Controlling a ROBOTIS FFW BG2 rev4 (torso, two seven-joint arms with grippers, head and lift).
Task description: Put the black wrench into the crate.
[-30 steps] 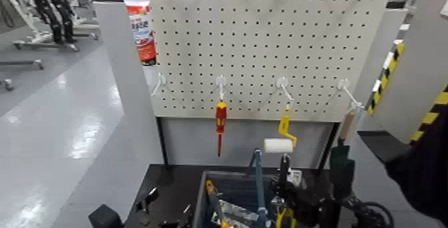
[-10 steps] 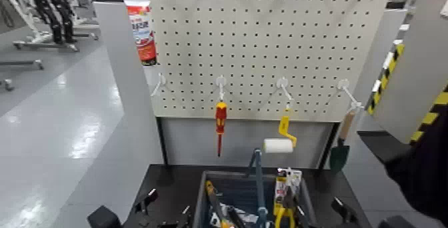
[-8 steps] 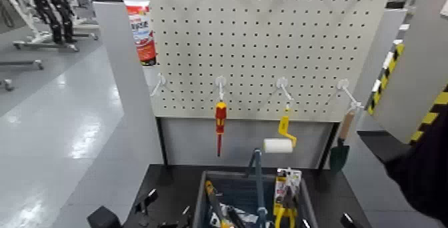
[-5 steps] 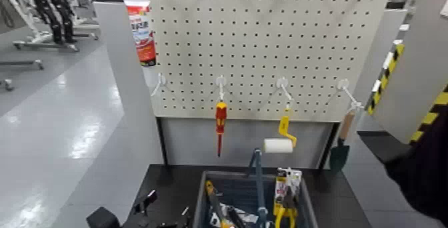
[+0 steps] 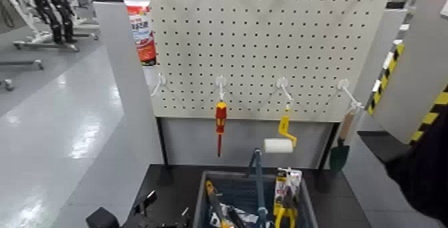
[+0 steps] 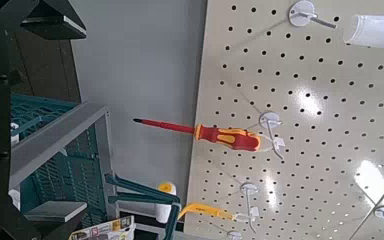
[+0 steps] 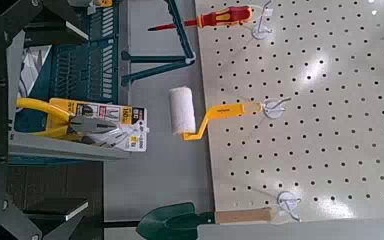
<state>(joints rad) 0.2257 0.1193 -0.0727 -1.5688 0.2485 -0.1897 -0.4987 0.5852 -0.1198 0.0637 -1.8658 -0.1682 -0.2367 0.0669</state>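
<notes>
Wrench unseen among the crate clutter at six o'clock; both grippers are open and empty, so we judge only checking remains.

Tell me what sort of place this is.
Probably a workshop or robot test lab: a white pegboard hung with a red-and-yellow screwdriver, a paint roller and a trowel, above a crate of tools.

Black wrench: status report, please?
Left claw open, empty, beside crate; right claw open, empty, facing it. No black wrench identifiable among the crate's tools. Nothing blocking the crate.
</notes>
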